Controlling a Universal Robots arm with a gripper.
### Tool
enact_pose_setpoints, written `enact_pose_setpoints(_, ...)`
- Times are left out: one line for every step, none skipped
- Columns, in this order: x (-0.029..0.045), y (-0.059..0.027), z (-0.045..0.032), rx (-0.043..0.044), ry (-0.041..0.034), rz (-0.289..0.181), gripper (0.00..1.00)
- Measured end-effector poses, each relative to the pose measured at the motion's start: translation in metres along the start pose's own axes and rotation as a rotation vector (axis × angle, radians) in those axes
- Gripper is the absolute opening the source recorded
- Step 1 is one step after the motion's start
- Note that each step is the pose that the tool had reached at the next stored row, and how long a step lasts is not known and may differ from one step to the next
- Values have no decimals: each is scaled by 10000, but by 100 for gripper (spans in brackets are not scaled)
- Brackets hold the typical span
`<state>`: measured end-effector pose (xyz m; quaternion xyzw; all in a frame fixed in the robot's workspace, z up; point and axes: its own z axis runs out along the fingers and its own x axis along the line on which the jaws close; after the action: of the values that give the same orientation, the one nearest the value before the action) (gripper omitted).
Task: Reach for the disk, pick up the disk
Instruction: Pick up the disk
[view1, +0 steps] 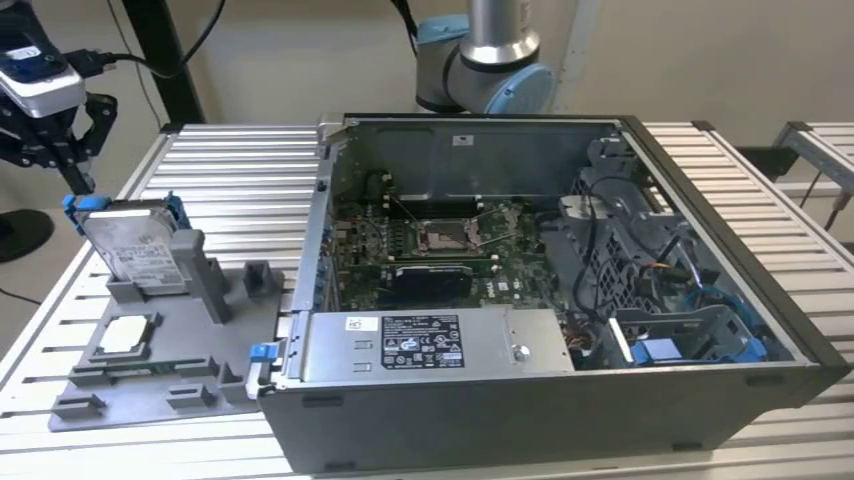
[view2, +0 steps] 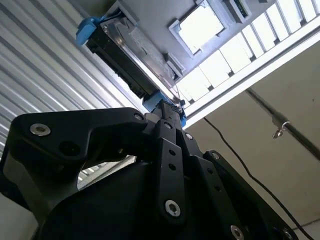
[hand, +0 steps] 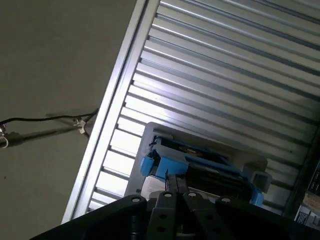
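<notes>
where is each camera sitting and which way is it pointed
Exterior view: high beside the table, looking down on the open case; the arm and hand show.
Second wrist view: on the arm, looking along the hand to the disk.
First wrist view: on the arm, looking past the hand at the disk.
Shared: both wrist views see the disk just past the hand.

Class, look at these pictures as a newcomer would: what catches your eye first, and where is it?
The open computer case dominates the middle of the exterior view, its board laid bare. At that view's left the blue-framed disk stands tilted in a grey tray, with the gripper right at its top corner.
</notes>
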<state>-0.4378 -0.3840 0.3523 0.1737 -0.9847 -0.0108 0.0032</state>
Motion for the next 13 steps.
enact_pose_setpoints(0, 0, 0, 1, 3, -133, 0)
enact_pose_setpoints(0, 0, 0, 1, 6, -262, 0)
enact_pose_setpoints(0, 0, 0, 1, 9, -391, 0)
enact_pose_setpoints(0, 0, 0, 1, 12, -512, 0)
enact_pose_setpoints(0, 0, 0, 2, 14, -624, 0)
enact_pose_setpoints(0, 0, 0, 2, 17, -736, 0)
enact_pose_setpoints(0, 0, 0, 2, 19, -854, 0)
enact_pose_setpoints(0, 0, 0, 2, 22, -980, 0)
enact_pose_setpoints(0, 0, 0, 3, 25, -1103, 0)
enact_pose_setpoints(0, 0, 0, 3, 27, -1229, 0)
enact_pose_setpoints(0, 0, 0, 3, 30, -1349, 0)
enact_pose_setpoints(0, 0, 0, 4, 33, -1475, 0)
enact_pose_setpoints(0, 0, 0, 4, 36, -1594, 0)
